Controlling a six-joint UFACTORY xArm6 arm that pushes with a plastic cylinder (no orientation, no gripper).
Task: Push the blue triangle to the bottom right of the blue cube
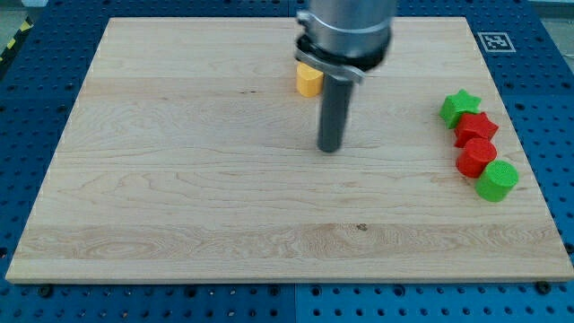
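No blue triangle and no blue cube show anywhere in the camera view. My tip (331, 148) is the lower end of the dark rod, resting on the wooden board (179, 179) a little above its middle. A yellow block (308, 80) lies just above and left of the tip, partly hidden behind the arm's grey body (347, 31). The arm's body covers part of the board's top edge, so anything behind it is hidden.
At the view's right edge of the board sits a tight column of blocks: a green star (460, 107), a red star (475, 128), a red rounded block (475, 158) and a green cylinder (496, 181). A marker tag (495, 40) is at the top right.
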